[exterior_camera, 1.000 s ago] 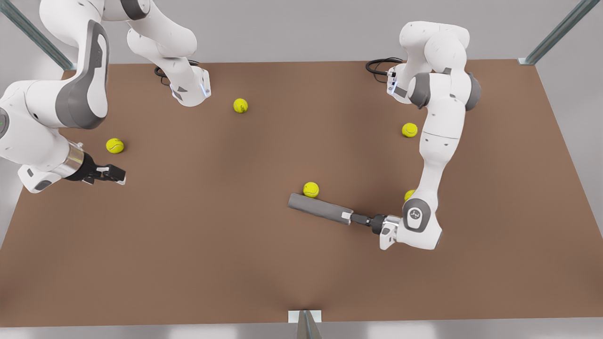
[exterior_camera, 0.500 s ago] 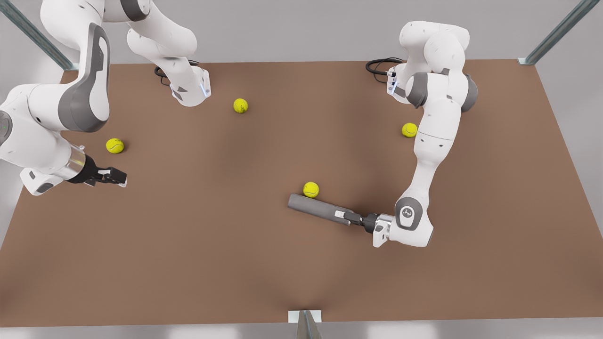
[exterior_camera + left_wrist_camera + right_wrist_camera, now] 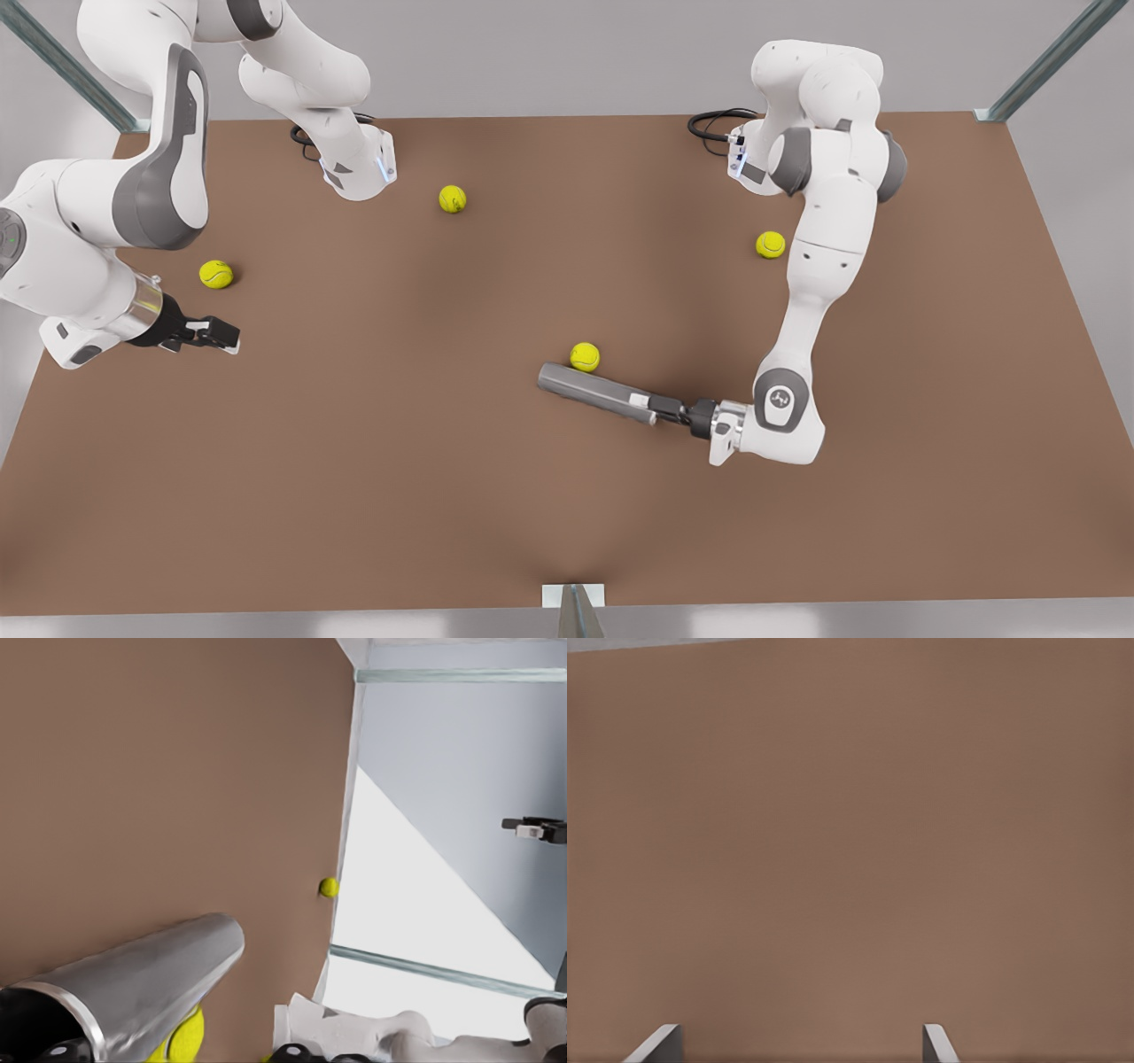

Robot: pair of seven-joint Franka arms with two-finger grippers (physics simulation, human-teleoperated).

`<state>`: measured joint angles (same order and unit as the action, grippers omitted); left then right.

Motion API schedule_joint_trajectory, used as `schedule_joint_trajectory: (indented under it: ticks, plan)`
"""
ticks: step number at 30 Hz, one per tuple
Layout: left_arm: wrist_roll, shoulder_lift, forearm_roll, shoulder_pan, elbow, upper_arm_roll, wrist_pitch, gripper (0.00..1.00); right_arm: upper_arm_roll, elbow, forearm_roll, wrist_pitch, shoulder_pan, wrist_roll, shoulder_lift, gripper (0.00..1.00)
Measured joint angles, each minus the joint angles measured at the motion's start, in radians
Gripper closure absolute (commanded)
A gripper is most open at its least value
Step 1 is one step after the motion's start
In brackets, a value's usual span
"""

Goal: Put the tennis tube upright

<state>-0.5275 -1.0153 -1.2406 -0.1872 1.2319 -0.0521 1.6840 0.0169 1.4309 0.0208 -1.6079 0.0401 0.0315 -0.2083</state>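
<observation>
Counter brown, carries everything. Tube lies flat, right of centre toward the near edge, rim end toward the front view's right. Left claw is at that rim end; can't tell whether it has clamped. Right claw hovers over the front view's left side, fingers spread, empty. One ball touches the tube's far side; three more are scattered well apart.

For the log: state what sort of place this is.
Likely a simulated robot test bench: a bare brown table framed by metal struts, scattered tennis balls, the left gripper at the lying tennis tube, the right gripper waiting, open.
</observation>
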Motion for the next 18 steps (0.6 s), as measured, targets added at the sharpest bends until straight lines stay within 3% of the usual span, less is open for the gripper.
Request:
schedule_joint_trajectory:
  ticks: [3,9,18]
  plan:
    - [0.002,0.004,0.001,-0.001,0.004,0.002,-0.003,0.65,0.000,-0.002,0.000,-0.002,0.000,0.002,0.001,0.00]
    - [0.006,0.006,0.007,-0.001,0.008,0.003,-0.002,0.78,0.000,-0.002,0.001,-0.001,0.005,0.005,0.001,0.00]
    - [0.032,0.055,0.011,-0.002,0.018,0.006,-0.009,0.79,-0.002,0.003,0.001,0.000,0.018,0.009,-0.001,0.00]
